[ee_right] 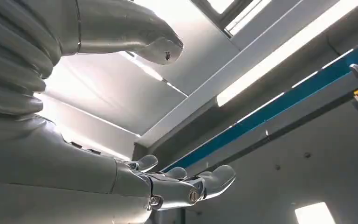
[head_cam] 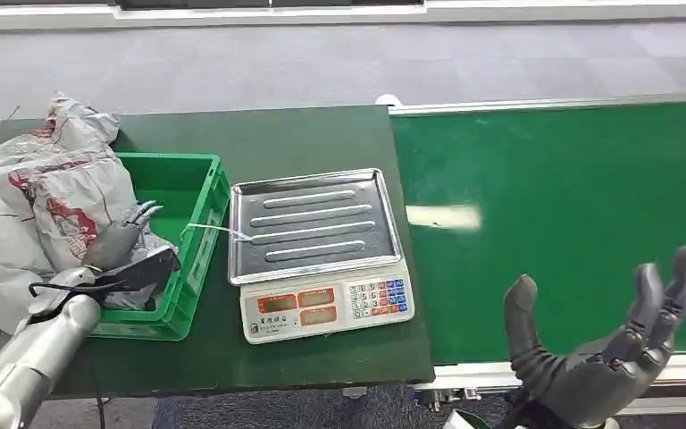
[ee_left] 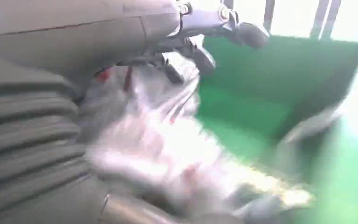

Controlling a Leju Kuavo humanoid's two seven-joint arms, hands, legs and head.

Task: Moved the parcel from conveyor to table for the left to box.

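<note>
Grey carpeted floor [head_cam: 322,63] lies beyond the dark green table [head_cam: 304,134].

Head view looks down; left wrist close, right wrist faces ceiling.

Bare conveyor belt [head_cam: 572,206]; scale [head_cam: 317,250] and green box [head_cam: 198,192] crowding the table [head_cam: 268,134]

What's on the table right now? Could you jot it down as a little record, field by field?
Left hand: moving beside a grey parcel at the green crate
Right hand: open, palm up, holding nothing, over the near edge of the conveyor belt
Scale: on the dark table, its steel tray bare
Belt: green, no parcel on it
</note>
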